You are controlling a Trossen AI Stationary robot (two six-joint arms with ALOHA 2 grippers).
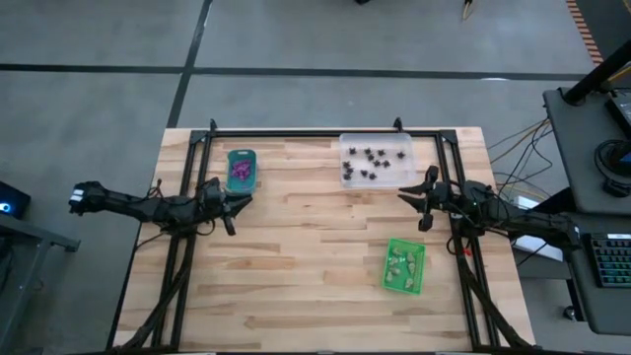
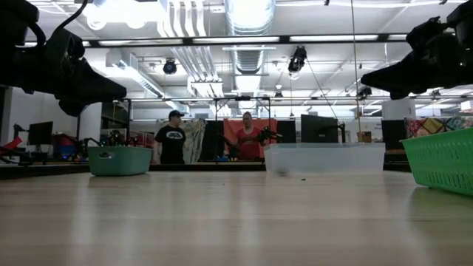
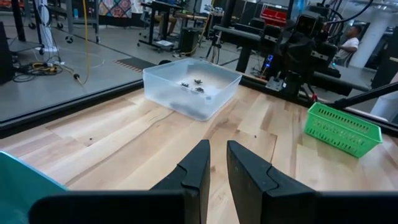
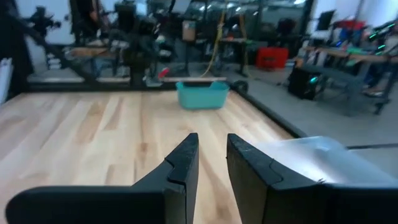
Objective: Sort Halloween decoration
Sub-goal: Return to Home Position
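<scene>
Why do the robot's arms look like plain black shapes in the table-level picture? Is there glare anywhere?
Low view: the ceiling lights shine toward the camera, so the left gripper and right gripper show as dark silhouettes, and the table carries a pale sheen. High view: even light, no glare on the wood. Right wrist view: the clear tray looks washed white.

You had three trays on the desk (image 1: 315,306): back-left tray (image 1: 254,183), back-right tray (image 1: 404,178), front-right tray (image 1: 406,244), with trinkets (image 1: 241,172) in each. The left tool (image 1: 235,212) hung just before the back-left tray, and the right tool (image 1: 416,209) just before the back-right tray.
</scene>
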